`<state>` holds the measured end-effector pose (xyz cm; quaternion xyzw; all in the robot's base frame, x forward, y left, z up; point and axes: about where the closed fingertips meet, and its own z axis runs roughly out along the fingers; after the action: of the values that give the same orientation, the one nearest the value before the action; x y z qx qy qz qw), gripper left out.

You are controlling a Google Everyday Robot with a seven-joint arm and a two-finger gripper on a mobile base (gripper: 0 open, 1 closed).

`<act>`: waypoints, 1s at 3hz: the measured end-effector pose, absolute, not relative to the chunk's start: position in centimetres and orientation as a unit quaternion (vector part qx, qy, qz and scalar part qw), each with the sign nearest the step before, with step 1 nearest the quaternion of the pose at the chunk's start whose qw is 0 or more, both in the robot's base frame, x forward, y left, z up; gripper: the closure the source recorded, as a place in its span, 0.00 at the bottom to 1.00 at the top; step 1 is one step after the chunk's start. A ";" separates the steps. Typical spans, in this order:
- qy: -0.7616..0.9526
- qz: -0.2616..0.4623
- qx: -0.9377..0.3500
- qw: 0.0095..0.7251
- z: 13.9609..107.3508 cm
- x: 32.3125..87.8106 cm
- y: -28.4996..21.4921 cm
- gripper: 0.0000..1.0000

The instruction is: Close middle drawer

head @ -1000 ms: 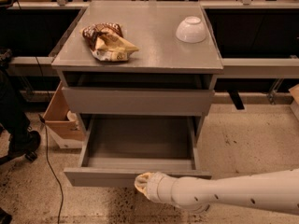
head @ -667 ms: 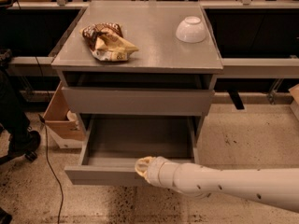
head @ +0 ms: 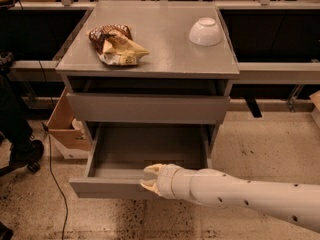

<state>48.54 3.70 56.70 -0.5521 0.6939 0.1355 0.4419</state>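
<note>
Gripper (head: 149, 177) over front edge of open drawer (head: 102, 188).

Speckled beige floor (head: 265, 144), open cardboard box (head: 62, 125), grey benches (head: 280, 71)
</note>
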 end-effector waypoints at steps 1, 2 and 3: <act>0.690 0.176 -0.581 0.395 54.5 43.8 4.7 0.99; 0.690 0.176 -0.581 0.395 54.5 43.8 4.7 1.00; 0.694 0.175 -0.569 0.404 52.1 44.6 3.8 1.00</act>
<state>44.62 3.79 52.08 -0.5694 0.6944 0.1747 0.4037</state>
